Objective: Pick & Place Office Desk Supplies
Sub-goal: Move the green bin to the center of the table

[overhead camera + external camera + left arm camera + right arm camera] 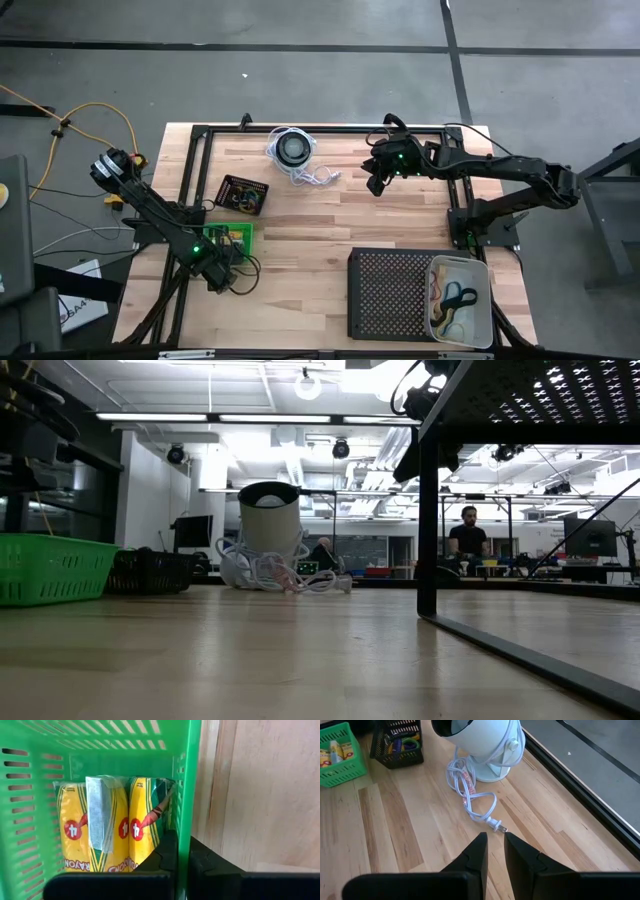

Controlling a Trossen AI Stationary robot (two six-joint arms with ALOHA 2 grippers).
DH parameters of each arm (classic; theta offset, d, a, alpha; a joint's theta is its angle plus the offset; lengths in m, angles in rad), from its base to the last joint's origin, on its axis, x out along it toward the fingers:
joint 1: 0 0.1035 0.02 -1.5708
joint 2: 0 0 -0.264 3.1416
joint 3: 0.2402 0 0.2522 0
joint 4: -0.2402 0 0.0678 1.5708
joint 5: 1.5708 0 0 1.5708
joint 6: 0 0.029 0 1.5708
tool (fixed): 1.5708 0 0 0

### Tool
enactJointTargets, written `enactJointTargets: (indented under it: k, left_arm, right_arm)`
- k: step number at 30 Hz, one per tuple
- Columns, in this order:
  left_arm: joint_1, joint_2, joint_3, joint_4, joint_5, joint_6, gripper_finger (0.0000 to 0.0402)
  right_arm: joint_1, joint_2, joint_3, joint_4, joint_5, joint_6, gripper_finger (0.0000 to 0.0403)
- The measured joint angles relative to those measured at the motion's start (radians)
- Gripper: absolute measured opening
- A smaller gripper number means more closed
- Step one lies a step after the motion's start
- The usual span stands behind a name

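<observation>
Pale wooden tabletop [310, 225]: left gripper [182, 851] jaws pressed together on green slotted plastic basket [187, 780] wall beside yellow crayon packets [112, 827] (risk: basket lifts instead). Farther off, right gripper [493, 847], jaws slightly parted, empty, hovers near white cord [470, 795].

lamp [292, 148] upright, far table edge | white cord [470, 795] coiled beside it | perforated tray [387, 292] near edge

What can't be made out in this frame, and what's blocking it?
- Left claw: shut on the green basket's wall in the left wrist view; hidden under the arm in the high view.
- Crayon packets: lower parts hidden behind the claw body in the left wrist view.
- Black basket's contents: too small to identify.
- White bin's loops: too small to count from above.
- Right claw: its opening is unclear.
</observation>
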Motion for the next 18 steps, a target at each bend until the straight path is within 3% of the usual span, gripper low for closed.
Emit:
enactJointTargets:
  k: [8,18]
  left_arm:
    - [0.088,0.0,0.097,-0.035,0.074,0.003,0.0001]
    - [0.2,0.0,0.412,-0.29,0.083,0.007,0.0]
  right_arm:
    - [0.0,0.0,0.0,0.0,0.0,0.0,0.0051]
    - [0.0,0.0,0.0,0.0,0.0,0.0,0.0051]
